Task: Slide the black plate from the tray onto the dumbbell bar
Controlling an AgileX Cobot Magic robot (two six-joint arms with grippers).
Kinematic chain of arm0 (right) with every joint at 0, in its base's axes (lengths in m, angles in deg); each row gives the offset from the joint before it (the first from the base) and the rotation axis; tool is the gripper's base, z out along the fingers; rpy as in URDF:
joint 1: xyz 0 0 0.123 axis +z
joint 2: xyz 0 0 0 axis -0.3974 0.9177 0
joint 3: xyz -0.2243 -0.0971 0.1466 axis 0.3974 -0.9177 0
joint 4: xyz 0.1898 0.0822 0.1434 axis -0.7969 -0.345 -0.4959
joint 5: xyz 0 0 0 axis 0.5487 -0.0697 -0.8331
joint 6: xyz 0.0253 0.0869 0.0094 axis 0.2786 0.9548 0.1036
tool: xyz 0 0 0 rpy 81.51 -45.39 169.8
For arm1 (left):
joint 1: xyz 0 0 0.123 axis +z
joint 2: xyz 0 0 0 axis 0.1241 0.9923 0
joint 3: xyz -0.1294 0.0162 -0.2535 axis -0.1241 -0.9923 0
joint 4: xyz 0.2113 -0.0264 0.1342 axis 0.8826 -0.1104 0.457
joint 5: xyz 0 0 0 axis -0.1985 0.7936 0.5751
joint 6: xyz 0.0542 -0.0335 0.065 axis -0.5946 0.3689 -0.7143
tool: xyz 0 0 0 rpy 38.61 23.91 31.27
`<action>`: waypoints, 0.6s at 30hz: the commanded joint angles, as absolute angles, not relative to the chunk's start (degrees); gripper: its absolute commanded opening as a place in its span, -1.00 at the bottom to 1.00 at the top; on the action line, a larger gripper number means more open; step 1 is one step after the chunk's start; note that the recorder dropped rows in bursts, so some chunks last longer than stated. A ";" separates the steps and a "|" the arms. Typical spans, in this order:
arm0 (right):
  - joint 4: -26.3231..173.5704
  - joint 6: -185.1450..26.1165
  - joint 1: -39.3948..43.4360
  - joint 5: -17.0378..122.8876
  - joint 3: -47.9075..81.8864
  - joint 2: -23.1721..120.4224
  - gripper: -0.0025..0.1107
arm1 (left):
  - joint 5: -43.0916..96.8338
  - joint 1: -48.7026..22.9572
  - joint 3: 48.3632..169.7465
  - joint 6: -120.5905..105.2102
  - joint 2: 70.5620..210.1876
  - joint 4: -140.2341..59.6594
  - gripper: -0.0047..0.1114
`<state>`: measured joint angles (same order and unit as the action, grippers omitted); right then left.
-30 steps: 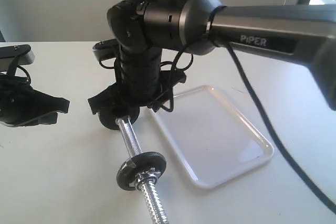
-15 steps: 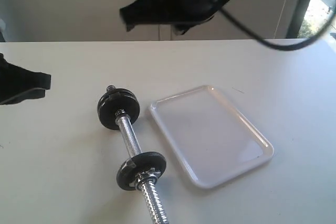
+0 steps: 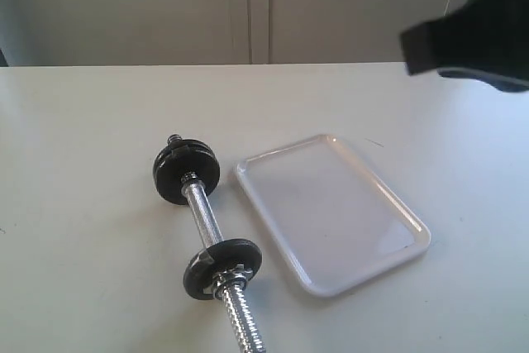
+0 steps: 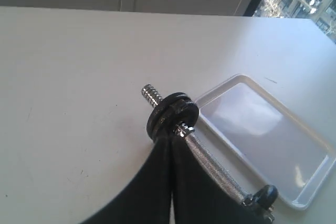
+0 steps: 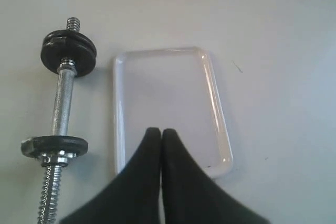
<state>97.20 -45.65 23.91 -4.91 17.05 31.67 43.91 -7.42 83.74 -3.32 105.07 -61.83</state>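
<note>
The chrome dumbbell bar (image 3: 203, 217) lies on the table left of the white tray (image 3: 331, 212), which holds nothing. The black plate (image 3: 186, 173) sits on the bar's far end, with a short threaded tip poking out behind it. Nearer the camera, a black disc with a silver star nut (image 3: 223, 269) is on the bar. My right gripper (image 5: 160, 132) is shut and empty, raised at the upper right (image 3: 471, 43), away from the bar. The left gripper (image 4: 172, 139) is shut and empty; it is outside the exterior view, and its own camera looks down on the plate (image 4: 173, 115).
The white tabletop (image 3: 83, 146) spreads wide to the left and behind the bar. A pale wall runs along the table's back edge. The bar's long threaded near end (image 3: 241, 320) reaches the bottom of the exterior view.
The right arm has lifted off the bar's far end and swung up to the right, its jaws closing. The plate now shows on the bar. The left gripper has left the exterior view.
</note>
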 commanded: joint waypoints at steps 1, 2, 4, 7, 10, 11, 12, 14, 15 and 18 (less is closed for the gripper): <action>97.93 -45.16 23.65 -2.54 10.19 23.79 -0.95 | 47.66 -7.14 82.88 -3.03 98.54 -62.29 -0.92; 97.93 -45.16 23.65 -2.54 8.96 22.33 -0.95 | 48.26 -7.14 82.88 -3.03 97.35 -62.29 -0.92; 97.93 -45.16 23.65 -2.66 6.84 20.00 -0.95 | 49.25 -7.14 82.88 -3.03 95.45 -62.29 -0.92; 97.93 -45.16 23.65 -2.66 4.47 16.47 -0.95 | 49.75 -7.14 82.88 -3.03 93.91 -62.29 -0.92; 97.93 -45.16 23.65 -2.79 3.50 14.24 -0.95 | 50.21 -7.14 82.88 -3.03 93.93 -62.29 -0.92; 97.80 -45.16 23.65 -2.92 3.45 13.53 -0.95 | 50.64 -7.14 82.88 -3.03 93.93 -62.29 -0.92; 97.66 -45.16 23.65 -3.06 3.45 13.23 -0.95 | 51.19 -7.14 82.88 -3.03 93.93 -62.40 -0.92; 97.58 -45.16 23.65 -3.06 3.45 12.20 -0.95 | 52.68 -7.14 82.88 -3.03 93.93 -62.51 -0.92; 97.58 -45.16 23.65 -3.06 3.45 11.93 -0.95 | 53.45 -7.14 82.88 -3.03 93.93 -62.51 -0.92; 97.58 -45.16 23.65 -3.06 3.45 11.26 -0.95 | 53.45 -7.14 82.88 -3.03 93.93 -62.51 -0.92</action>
<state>97.20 -45.44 23.91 -3.45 3.80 12.07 52.86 -7.42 83.05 -3.32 94.31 -61.83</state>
